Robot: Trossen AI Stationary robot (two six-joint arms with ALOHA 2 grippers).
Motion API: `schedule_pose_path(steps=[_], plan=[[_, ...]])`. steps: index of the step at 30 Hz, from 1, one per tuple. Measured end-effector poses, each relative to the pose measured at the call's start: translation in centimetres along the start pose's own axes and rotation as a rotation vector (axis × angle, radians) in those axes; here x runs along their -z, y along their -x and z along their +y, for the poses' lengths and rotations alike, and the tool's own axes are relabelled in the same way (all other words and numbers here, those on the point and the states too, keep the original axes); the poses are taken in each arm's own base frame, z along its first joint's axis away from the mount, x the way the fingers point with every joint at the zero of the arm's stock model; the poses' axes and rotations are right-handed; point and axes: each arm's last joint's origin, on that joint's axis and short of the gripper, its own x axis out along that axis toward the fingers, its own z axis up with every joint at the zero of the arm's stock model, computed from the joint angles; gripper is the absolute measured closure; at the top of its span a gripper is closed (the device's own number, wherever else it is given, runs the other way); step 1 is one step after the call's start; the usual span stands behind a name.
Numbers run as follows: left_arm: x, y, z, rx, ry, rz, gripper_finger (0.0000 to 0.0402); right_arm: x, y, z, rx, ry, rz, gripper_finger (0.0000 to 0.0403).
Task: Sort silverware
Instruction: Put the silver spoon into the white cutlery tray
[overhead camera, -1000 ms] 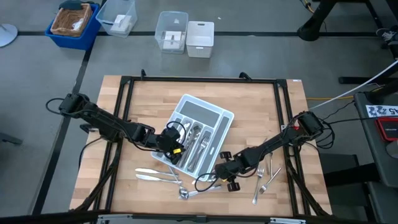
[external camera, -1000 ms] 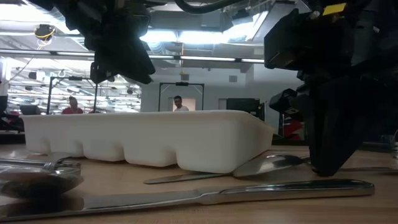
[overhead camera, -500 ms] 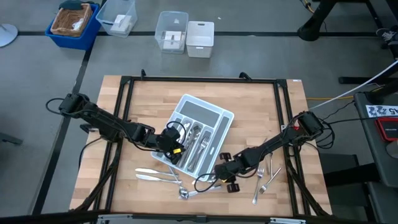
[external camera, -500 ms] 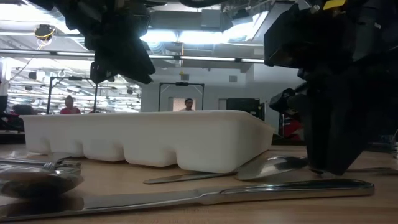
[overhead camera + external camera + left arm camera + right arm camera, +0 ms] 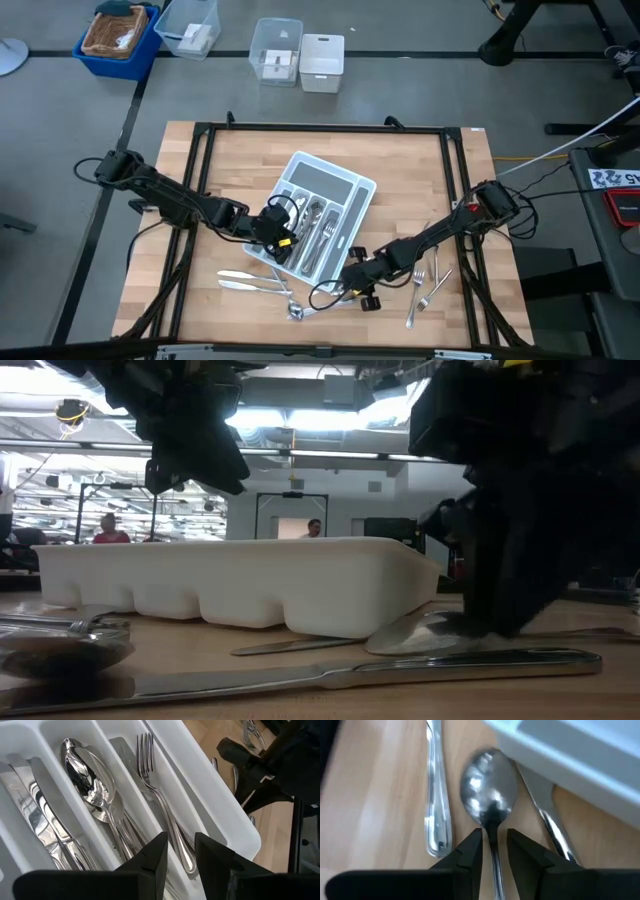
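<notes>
straddling the spoon (image 5: 489, 795) neck, my right gripper (image 5: 493, 845) jaws are spread; i should close squarely before lifting, while left gripper (image 5: 177, 852) waits spread over tray (image 5: 220, 805).

silverware (image 5: 95, 795): shiny polished metal, mirror-like | tray (image 5: 345, 195): light grey smooth plastic, matt | counter (image 5: 400, 170): pale wood, strips, smooth | spoon (image 5: 489, 787) beside tray: glossy metal
</notes>
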Motion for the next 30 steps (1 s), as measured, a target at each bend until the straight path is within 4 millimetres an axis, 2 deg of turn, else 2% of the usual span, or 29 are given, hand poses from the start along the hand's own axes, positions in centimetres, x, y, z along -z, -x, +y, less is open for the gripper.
schedule_pose_path(steps=[12,15,20,26,30], plan=[[0.0,0.0,0.0,-0.002,-0.001,0.001,0.0315,0.2,-0.4,-0.1,0.028,0.001,0.003,0.0312],[0.0,0.0,0.0,-0.001,-0.001,0.001,0.0315,0.2,-0.5,-0.2,0.038,-0.002,0.001,0.0329],[0.0,0.1,0.0,0.001,0.000,-0.001,0.0315,0.2,-0.5,-0.2,0.030,-0.021,0.000,0.0388],[-0.4,0.9,-0.1,0.023,0.002,-0.020,0.0315,0.1,-0.5,0.0,-0.036,-0.077,0.018,0.0381],[-1.0,2.0,-0.2,0.056,-0.014,-0.050,0.0315,-0.5,-0.2,0.4,-0.092,-0.097,0.043,0.0395]])
